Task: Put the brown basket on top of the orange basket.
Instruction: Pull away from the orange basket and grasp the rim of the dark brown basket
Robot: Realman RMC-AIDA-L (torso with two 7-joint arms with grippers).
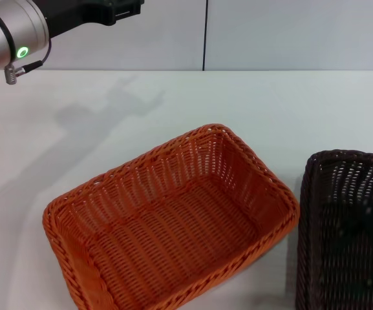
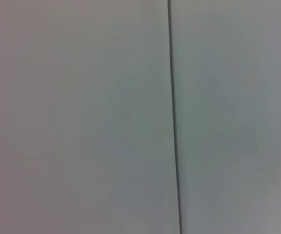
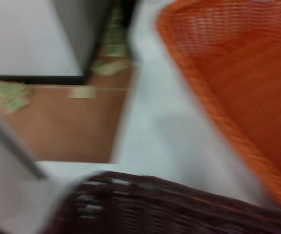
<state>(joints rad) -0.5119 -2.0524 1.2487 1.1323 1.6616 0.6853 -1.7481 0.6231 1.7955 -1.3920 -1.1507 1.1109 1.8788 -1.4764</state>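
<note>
The orange basket (image 1: 173, 226) sits empty on the white table, turned at an angle, in the middle of the head view. The brown basket (image 1: 348, 232) stands just to its right, cut off by the picture's edge, with a narrow strip of table between them. My left arm (image 1: 11, 32) is raised at the far upper left; its gripper is partly out of view. The right wrist view shows the brown basket's rim (image 3: 169, 204) close by and the orange basket's rim (image 3: 218, 112) beyond it. My right gripper is hard to make out against the brown basket in the head view.
The white table (image 1: 76, 142) stretches back to a grey wall with a dark vertical seam (image 1: 205, 32). In the right wrist view the table's edge drops to a brown floor (image 3: 67, 122).
</note>
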